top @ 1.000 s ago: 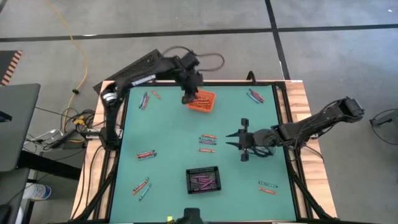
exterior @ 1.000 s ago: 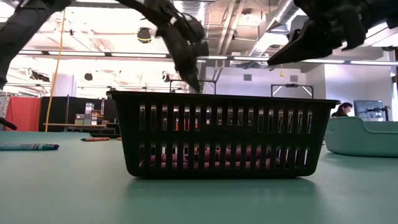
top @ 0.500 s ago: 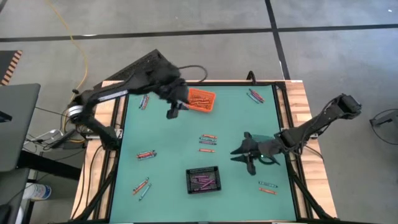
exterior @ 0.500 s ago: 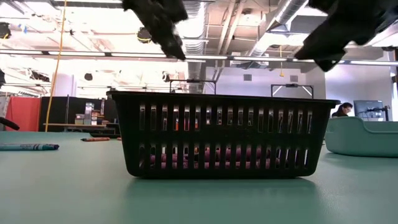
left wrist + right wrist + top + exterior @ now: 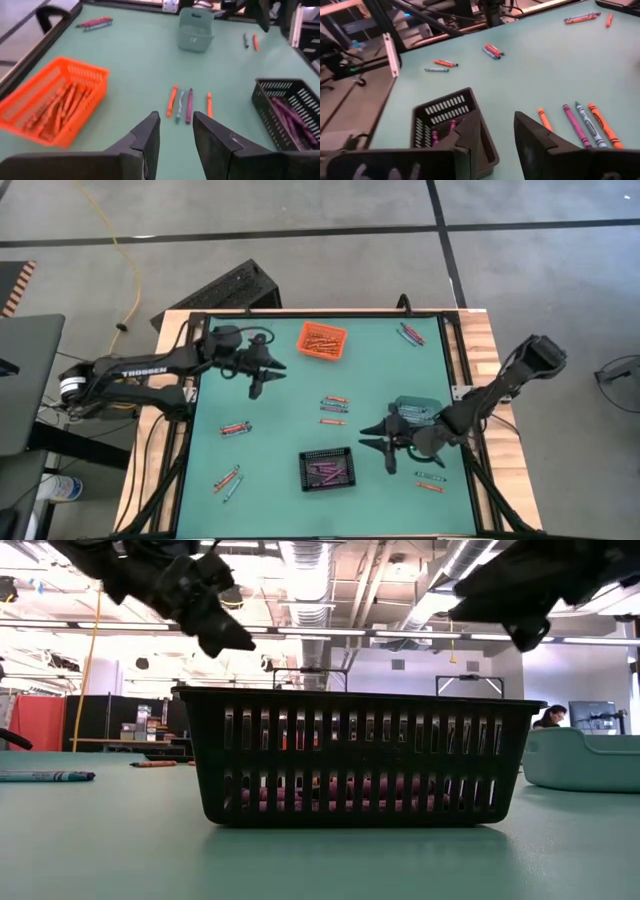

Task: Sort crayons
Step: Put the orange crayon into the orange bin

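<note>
Left end effector (image 5: 258, 376): carried above the surface (image 5: 280, 420) beside the orange bin (image 5: 322, 340); fingers narrowly parted, nothing held.
Right end effector (image 5: 378, 448): held empty beside the black basket (image 5: 327, 469); fingers apart.
Crayons (image 5: 187, 104): a central cluster is left unsorted; further groups are scattered near the edges.
Sorted stock: orange sticks are kept in the orange bin, purple ones in the black basket.
Obstacles: the teal bin (image 5: 194, 31) is stood near the right arm; the central cluster is judged reachable.
</note>
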Motion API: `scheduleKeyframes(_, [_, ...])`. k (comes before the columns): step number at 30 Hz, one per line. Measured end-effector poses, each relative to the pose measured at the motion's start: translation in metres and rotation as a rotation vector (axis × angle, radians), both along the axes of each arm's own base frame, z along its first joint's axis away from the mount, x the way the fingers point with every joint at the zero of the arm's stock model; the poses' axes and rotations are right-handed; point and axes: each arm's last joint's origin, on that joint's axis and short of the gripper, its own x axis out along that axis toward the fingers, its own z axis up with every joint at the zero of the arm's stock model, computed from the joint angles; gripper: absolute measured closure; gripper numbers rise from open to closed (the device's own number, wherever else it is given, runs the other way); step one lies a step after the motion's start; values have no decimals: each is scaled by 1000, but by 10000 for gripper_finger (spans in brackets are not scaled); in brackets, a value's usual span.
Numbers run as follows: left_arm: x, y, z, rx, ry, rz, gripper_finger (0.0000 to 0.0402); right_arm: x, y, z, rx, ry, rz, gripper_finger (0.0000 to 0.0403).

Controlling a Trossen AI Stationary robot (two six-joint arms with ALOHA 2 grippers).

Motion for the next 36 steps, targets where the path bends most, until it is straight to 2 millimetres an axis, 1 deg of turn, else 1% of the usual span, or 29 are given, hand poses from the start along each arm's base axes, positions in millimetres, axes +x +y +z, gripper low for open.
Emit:
scheduleKeyframes(2, [-7, -1, -2, 8, 29, 58, 297, 7, -1, -5, -10, 16, -19, 285])
scheduleKeyframes(6, [-20, 3, 0, 90, 103, 229, 297, 22, -5, -11, -30, 43, -58, 285])
scheduleKeyframes(11, [-37, 18, -5, 162, 231, 503, 297, 39, -9, -13, -77, 68, -32, 285])
scheduleKeyframes(15, [-46, 42, -18, 111, 333, 658, 297, 53, -12, -16, -127, 93, -29, 285])
scheduleKeyframes(20, [-54, 80, -39, -68, 422, 771, 297, 67, -11, -17, -148, 108, 15, 285])
scheduleKeyframes(25, [-60, 118, -52, -178, 613, 900, 297, 69, -5, -12, -113, 99, 102, 285])
scheduleKeyframes(27, [-59, 132, -56, -205, 684, 930, 297, 67, -1, -11, -116, 96, 117, 285])
scheduleKeyframes(30, [-55, 150, -61, -233, 729, 933, 297, 64, 4, -12, -120, 98, 134, 285])
scheduleKeyframes(36, [-33, 179, -67, -295, 710, 866, 297, 64, 4, -12, -122, 101, 138, 285])
